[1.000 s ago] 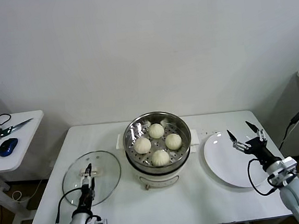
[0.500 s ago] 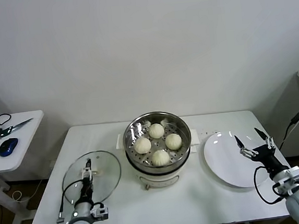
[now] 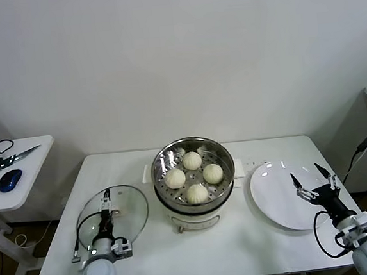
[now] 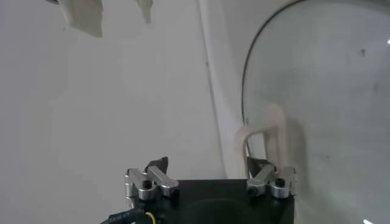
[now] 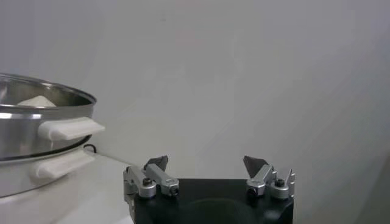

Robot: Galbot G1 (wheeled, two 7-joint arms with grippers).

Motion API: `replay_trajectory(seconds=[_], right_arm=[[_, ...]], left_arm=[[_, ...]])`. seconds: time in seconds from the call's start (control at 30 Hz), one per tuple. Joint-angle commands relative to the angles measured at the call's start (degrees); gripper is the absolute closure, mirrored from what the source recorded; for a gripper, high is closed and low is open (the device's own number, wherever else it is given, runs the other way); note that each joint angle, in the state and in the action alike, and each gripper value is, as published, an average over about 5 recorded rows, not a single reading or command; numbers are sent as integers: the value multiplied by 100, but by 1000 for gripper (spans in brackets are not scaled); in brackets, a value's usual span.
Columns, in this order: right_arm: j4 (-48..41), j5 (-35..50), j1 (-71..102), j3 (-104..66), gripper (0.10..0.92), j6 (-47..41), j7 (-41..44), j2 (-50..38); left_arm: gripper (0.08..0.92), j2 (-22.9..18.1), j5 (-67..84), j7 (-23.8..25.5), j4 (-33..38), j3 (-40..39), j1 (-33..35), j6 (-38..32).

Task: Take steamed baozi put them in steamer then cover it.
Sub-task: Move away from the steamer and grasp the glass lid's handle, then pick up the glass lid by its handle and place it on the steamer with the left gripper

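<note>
1. Baozi (image 3: 196, 192): four buns, all sitting inside the steamer (image 3: 194, 175) on its perforated tray, arranged in a ring; none on the white plate (image 3: 272, 197) that lies to the right of the steamer.
2. Steamer stands mid-table (image 3: 161, 255), uncovered, steel rim open to the top; the right wrist view shows its side handle and one bun top just over the rim.
3. Cover (image 3: 122, 213) lies flat on the table to the left of the steamer, close to its wall; handle (image 4: 268, 131) faces up.
4. Step in hand, as a judgement: loading looks done, covering is the step left; the lid is not yet lifted.
5. Left gripper (image 3: 105, 212) is over the cover, left of the steamer; jaws spread, one finger (image 4: 261, 170) right by the handle in the left wrist view, the other off to the far side; nothing pinched.
6. Right gripper (image 3: 314, 184) hangs over the plate's outer edge, right of the steamer, well apart from it; claw spread wide, empty, looks idle.
7. Next move likely calls for: left jaws to straddle the handle squarely, close on it, lift the lid level, carry it right until centred over the steamer, lower it onto the rim.
8. Risk, judged: glass lid is wide and the handle narrow, so an off-centre pinch could tilt it or clip the rim.
</note>
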State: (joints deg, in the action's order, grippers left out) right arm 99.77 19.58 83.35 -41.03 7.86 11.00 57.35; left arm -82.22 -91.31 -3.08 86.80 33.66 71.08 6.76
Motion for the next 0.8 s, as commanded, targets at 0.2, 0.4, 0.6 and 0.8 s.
replay_trajectory(seconds=[0.2,0.4,0.6,0.8], right_arm=[[-110,-188,-44,-51,203,72,47,126],[-174,-216,-121,-37,203,110,44,141],[-225,-222,-196,-17,203,131,38,133],[-297,-222,-288,-11,203,156,36,77]], left_arm=[[357,-2,547,-31,-337,-56,-149,-39],[530,78,759,-43,-39,-45,-35,-27],[703,240,1009,-94,517,-34,232,53],[839,454,1182,-86,1308,79,655,347]])
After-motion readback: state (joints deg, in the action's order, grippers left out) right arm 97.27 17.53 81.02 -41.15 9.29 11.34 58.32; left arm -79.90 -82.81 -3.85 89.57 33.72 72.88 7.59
